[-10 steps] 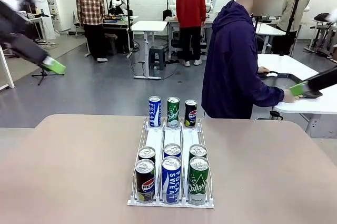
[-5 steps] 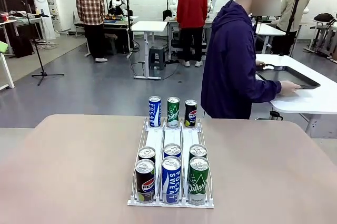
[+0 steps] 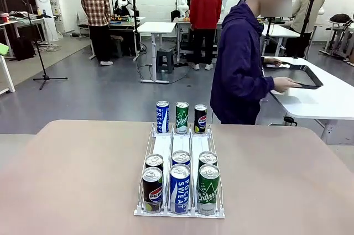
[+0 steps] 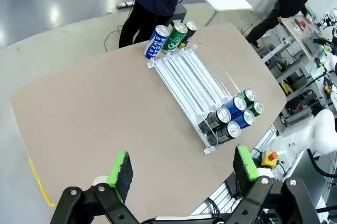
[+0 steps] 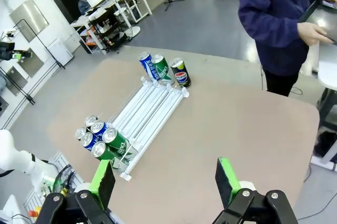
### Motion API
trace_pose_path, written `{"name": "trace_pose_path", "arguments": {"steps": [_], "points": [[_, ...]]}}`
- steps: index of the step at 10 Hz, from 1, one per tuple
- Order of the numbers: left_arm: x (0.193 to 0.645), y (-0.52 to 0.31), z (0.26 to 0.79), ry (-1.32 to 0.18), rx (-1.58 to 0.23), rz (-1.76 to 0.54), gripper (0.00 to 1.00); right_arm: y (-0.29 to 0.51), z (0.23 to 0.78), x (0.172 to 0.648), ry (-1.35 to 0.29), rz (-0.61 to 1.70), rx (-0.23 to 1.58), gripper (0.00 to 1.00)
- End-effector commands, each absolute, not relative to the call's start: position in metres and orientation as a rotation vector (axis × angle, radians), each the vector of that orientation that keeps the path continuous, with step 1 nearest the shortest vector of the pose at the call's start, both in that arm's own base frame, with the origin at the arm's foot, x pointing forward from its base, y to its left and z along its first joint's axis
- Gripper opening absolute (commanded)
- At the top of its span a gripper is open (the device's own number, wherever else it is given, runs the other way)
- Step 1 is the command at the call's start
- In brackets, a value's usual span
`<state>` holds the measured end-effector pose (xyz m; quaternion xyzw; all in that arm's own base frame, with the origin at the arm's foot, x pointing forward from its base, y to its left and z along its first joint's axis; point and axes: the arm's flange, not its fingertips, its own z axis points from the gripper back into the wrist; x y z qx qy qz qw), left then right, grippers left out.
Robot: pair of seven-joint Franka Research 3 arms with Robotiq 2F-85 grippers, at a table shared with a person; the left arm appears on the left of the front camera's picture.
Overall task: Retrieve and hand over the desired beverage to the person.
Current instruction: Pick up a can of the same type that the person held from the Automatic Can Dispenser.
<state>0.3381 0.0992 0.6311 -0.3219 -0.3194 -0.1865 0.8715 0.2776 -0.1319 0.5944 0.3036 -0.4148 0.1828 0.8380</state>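
Observation:
A white wire rack [image 3: 164, 144] stands mid-table with beverage cans. At its far end are a blue Pocari Sweat can [image 3: 162, 116], a green Chilsung can [image 3: 182, 116] and a black Pepsi can [image 3: 200, 118]. Several more cans [image 3: 180, 188] crowd the near end. The person [image 3: 238, 69] in the dark purple-blue jacket stands beyond the far edge, turned sideways, both hands on a black tray [image 3: 303, 74]. My left gripper [image 4: 182, 167] hangs open high above the table, the rack [image 4: 184, 74] ahead of it. High up too, my right gripper [image 5: 164, 177] is open, the rack [image 5: 150, 110] ahead of it and to its left.
The tan table [image 3: 72, 174] has bare room on both sides of the rack. A white table [image 3: 326, 102] stands at the right behind the person. Other people and workbenches are far back in the room.
Both arms, seen at the front view's left and right edges a second ago, have left that view. The person has pulled the black tray nearer and turned more sideways.

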Motion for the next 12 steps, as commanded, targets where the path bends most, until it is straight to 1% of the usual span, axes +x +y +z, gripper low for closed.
{"name": "trace_pose_path", "arguments": {"steps": [1,12], "points": [[0.3378,0.1018,0.6320,-0.680,-0.680,-0.412,1.00,-0.1314,0.5944,0.2805,-0.881,0.405,0.660,1.00],[0.3378,0.1018,0.6320,-0.680,-0.680,-0.412,1.00,-0.1314,0.5944,0.2805,-0.881,0.405,0.660,1.00]]}}
